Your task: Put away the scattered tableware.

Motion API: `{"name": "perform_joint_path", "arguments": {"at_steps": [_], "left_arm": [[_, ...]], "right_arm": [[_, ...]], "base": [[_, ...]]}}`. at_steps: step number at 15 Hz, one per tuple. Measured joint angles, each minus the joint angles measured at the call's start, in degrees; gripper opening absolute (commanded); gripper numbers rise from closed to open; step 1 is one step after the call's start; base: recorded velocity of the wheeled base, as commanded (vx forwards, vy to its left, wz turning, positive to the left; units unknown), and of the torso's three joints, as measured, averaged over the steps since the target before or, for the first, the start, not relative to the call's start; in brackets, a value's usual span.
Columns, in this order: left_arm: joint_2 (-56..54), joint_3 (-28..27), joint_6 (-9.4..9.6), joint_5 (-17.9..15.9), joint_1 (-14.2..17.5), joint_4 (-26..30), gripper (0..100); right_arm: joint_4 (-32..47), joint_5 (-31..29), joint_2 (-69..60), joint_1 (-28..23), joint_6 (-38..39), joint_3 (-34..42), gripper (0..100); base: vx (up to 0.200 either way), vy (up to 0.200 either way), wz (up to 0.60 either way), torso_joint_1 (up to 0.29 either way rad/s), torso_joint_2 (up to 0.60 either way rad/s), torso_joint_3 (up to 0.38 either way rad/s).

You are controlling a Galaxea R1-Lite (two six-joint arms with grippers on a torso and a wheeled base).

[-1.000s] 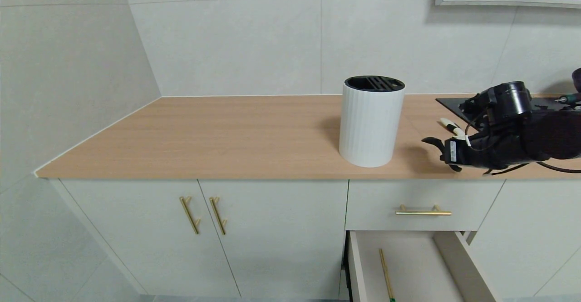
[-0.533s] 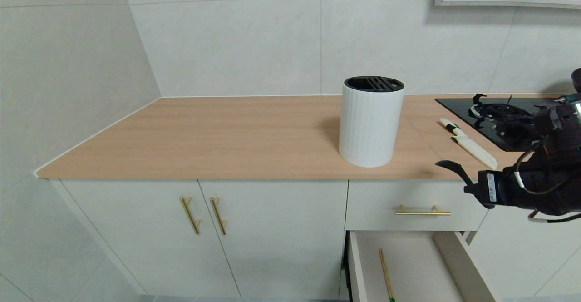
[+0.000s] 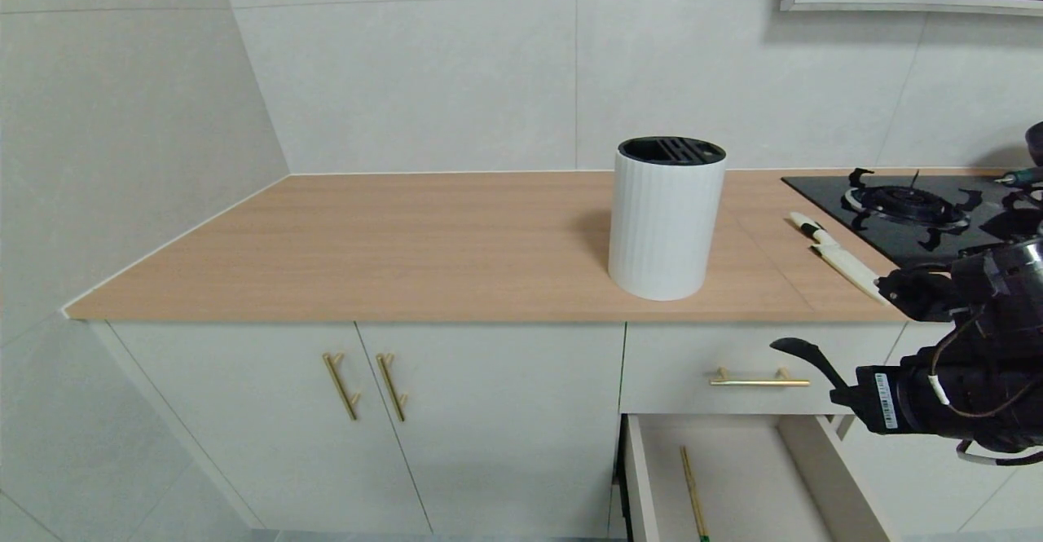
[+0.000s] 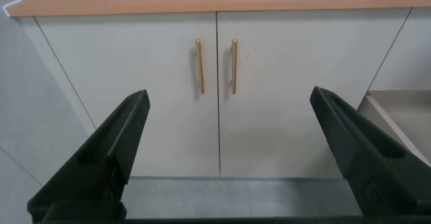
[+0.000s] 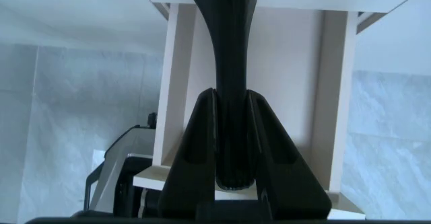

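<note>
- Above the open drawer, just below the worktop edge, the right tool is clamping a black utensil by one end. Its fingers are pressing tight on the handle, and the free end is pointing toward the gold handle of the shut drawer above.
- The utensil is probably hanging too high for a clean drop. Let go from here, it is likely to bounce, strike the drawer's wall and end up on the floor.
- The curved tip is sitting near that gold handle, so pushing forward while lowering is risking a snag that twists the piece in the grip.
- A chopstick is already lying in the drawer. A careless drop is liable to land across it and leave both askew.
- A pale knife is lying on the worktop between the white holder and the hob, close to the front edge. An upward swing of the right arm is risking a knock that sends it over.
- The left tool is holding nothing, its fingers spread wide, facing the cupboard doors.
- The right wrist view is giving the grip itself and the utensil lining up between the drawer's two side walls.
- The head view is giving height above the drawer, plus the knife, the holder and the chopstick.
</note>
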State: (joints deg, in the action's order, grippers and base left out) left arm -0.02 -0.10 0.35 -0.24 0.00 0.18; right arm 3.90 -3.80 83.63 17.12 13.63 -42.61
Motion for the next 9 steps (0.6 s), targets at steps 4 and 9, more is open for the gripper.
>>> {"name": "perform_joint_path", "arguments": {"at_steps": [4, 9], "left_arm": [[0.0, 0.0, -0.02, 0.0, 0.0, 0.0, 100], [0.0, 0.0, 0.00, 0.0, 0.0, 0.0, 100]], "right_arm": [[0.1, 0.0, 0.7, 0.2, -0.1, 0.5, 0], [0.1, 0.0, 1.7, 0.2, -0.1, 0.8, 0]], "base": [[0.000, 0.000, 0.00, -0.140, 0.33, 0.195], [0.000, 0.000, 0.00, -0.178, 0.47, 0.285]]}}
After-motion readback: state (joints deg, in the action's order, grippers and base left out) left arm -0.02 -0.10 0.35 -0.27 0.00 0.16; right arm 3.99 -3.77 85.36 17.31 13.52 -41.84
